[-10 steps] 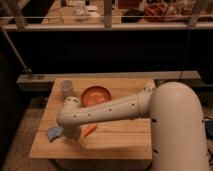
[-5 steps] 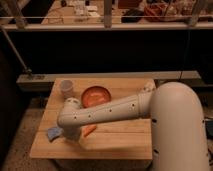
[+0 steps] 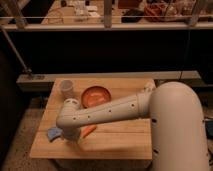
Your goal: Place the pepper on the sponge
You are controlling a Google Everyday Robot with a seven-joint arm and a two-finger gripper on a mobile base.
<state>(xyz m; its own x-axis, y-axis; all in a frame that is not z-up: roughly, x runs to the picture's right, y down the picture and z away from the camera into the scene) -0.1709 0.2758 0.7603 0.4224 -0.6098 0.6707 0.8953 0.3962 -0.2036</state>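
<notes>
While the claw (image 3: 71,136) hangs at lower left, jaws apart, the pepper (image 3: 89,131) lies just right of it (long axis slanting up-right), the sponge (image 3: 53,133) just left.

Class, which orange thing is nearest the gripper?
The slender orange-red pepper, beside the gripper at the wooden table's front left; the round orange plate sits farther back.
</notes>
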